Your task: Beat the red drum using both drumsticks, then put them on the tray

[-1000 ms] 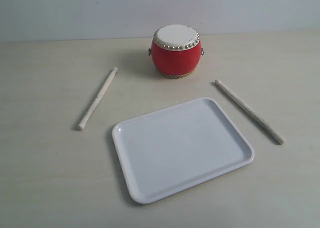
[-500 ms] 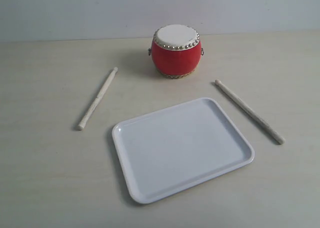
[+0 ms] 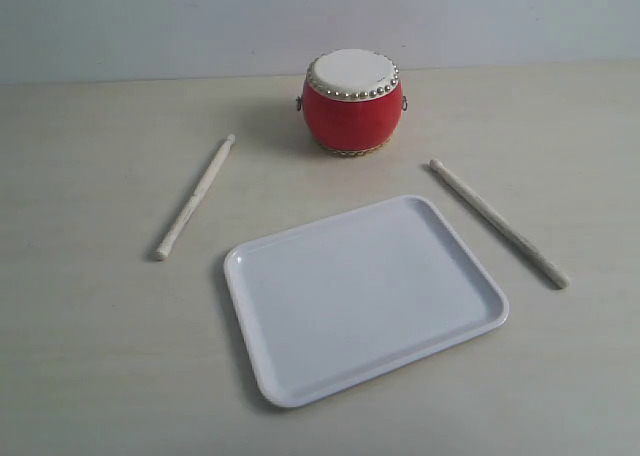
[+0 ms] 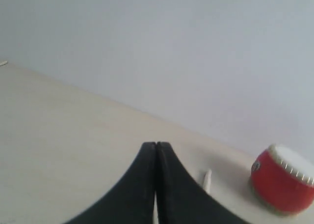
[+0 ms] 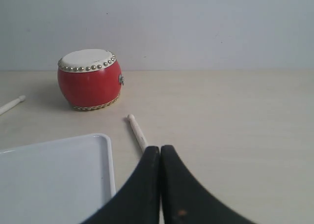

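The red drum [image 3: 352,101] with its cream skin stands at the back of the table, also seen as the drum [image 4: 283,184] and the drum [image 5: 90,79]. One pale drumstick [image 3: 195,197] lies left of the white tray [image 3: 300,376]; the other drumstick [image 3: 498,222] lies to the tray's right. Neither arm shows in the exterior view. My left gripper [image 4: 156,145] is shut and empty, with a drumstick tip [image 4: 207,180] beyond it. My right gripper [image 5: 160,149] is shut and empty, just short of the right drumstick [image 5: 137,132] beside the tray [image 5: 109,160].
The tray sits at the front middle of the pale wooden table [image 3: 90,356], turned slightly askew. A plain light wall [image 3: 150,21] closes the back edge behind the drum.
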